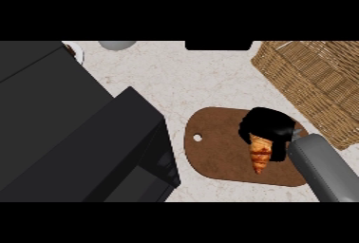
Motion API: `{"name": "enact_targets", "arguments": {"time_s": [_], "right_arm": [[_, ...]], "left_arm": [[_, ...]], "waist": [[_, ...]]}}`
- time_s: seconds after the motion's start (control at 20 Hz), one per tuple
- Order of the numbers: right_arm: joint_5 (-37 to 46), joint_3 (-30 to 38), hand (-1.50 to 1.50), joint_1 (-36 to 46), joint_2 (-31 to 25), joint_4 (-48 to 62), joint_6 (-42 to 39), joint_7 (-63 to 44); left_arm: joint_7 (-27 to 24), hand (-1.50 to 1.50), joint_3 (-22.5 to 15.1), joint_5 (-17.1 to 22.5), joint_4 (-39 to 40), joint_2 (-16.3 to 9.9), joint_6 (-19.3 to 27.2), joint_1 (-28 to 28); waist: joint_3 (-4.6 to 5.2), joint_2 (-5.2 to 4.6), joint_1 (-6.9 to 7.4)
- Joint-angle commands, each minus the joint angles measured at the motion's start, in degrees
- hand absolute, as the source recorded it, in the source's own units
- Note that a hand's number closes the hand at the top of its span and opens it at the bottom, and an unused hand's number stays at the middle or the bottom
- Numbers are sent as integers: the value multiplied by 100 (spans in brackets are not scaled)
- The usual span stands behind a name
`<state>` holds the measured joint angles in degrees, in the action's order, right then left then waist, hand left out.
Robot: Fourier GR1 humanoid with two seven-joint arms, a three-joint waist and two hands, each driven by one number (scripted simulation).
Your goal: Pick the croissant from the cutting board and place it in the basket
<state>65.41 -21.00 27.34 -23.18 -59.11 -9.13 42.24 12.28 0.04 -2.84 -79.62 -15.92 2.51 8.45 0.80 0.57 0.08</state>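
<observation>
Below, marble counter (175, 80), right hand (268, 126) curled round croissant (259, 153), over cutting board (221, 156), basket (316, 80) beside.

Even, bright light; no glare/blur; counter (175, 76) evenly lit (barely any shadows).

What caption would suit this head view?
Right hand closes on the croissant on the cutting board, basket nearby.

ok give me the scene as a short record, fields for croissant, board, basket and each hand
croissant: on the cutting board, right part, partly hidden under the hand
cutting board: brown, on the marble counter, hole at its left end
basket: wicker, upper right of the board, no croissant in it
right hand: curled over the croissant's upper end
left hand: not in view
</observation>
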Motion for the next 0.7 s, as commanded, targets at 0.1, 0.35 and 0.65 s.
{"name": "enact_targets", "arguments": {"time_s": [0.1,0.35,0.65], "right_arm": [[350,474,150,-399,652,57,74,-2423],[657,396,150,-700,750,-949,86,-3003],[-452,979,150,-942,1156,-1921,-716,-2907]], "left_arm": [[92,0,-61,-56,1,198,148,262],[187,0,62,11,-12,15,-90,341],[243,0,56,-24,-170,143,16,154]], "waist": [[-74,-35,-198],[-77,-37,-103],[-77,-14,-161]]}}
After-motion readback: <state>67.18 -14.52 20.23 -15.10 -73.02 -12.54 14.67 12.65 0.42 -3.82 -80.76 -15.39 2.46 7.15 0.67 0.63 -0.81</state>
